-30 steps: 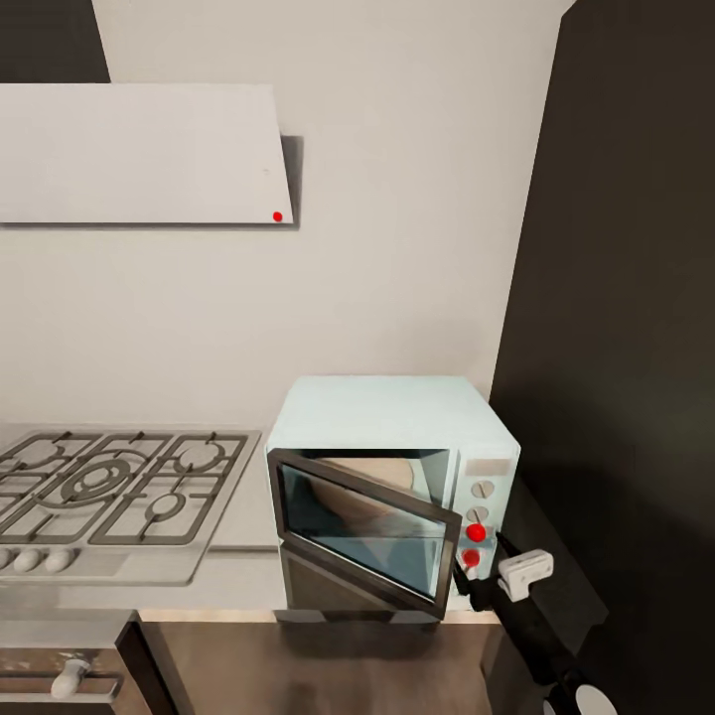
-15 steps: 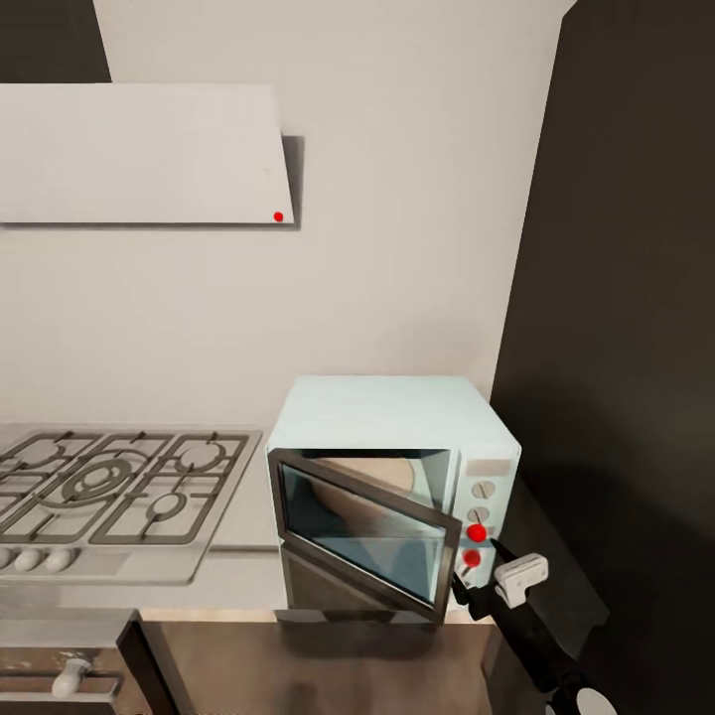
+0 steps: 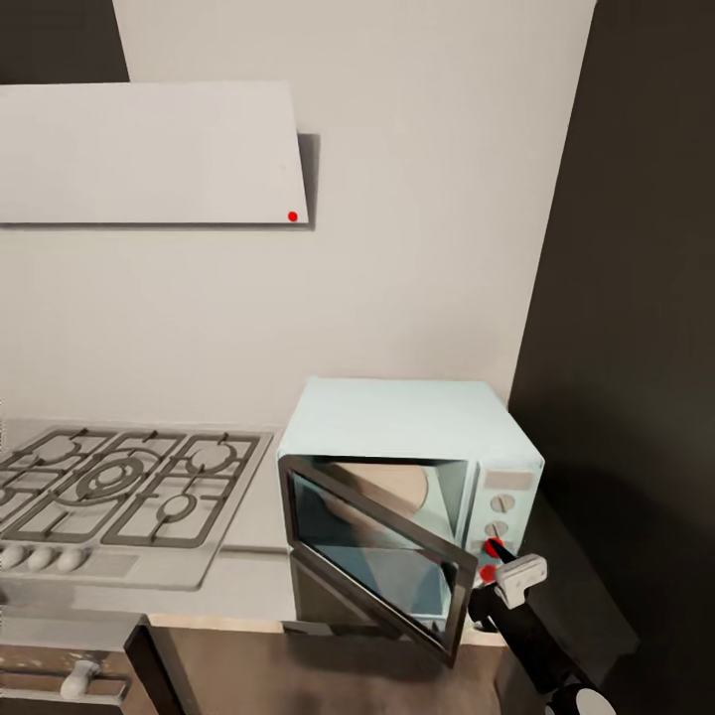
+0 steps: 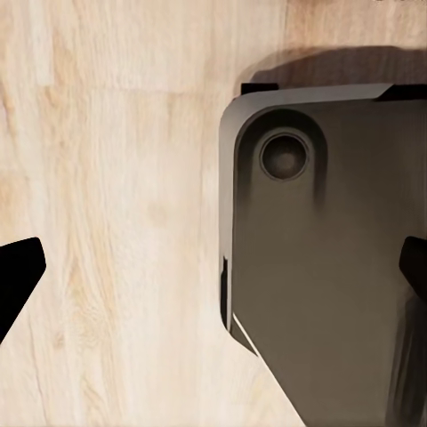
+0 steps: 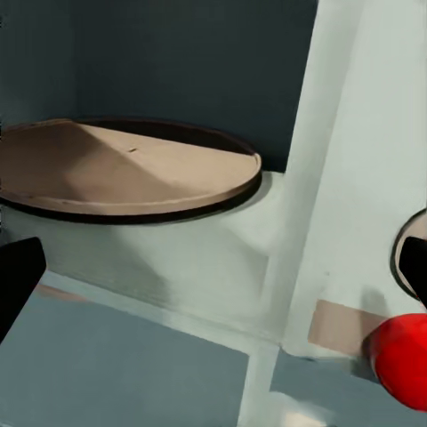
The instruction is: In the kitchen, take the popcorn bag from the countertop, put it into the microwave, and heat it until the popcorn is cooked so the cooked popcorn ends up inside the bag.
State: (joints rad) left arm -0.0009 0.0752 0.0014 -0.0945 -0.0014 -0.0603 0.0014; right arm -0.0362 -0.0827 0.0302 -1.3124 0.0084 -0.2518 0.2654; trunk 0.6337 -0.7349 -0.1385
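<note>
Right gripper (image 3: pixel 494 564) at the microwave (image 3: pixel 412 497) control panel, fingers spread wide, grasping nothing, likely placed to swing the door further open. Door (image 3: pixel 375 554) ajar, swung toward the robot, long axis crosswise. Turntable (image 5: pixel 116 169) bare inside; bag location cannot be told. Beyond, hob (image 3: pixel 119 487), then hood (image 3: pixel 149 154).

light: even, soft | shadow: beside hood (image 3: pixel 149 154), right of microwave (image 3: pixel 417 437) | focus: slightly soft render
</note>
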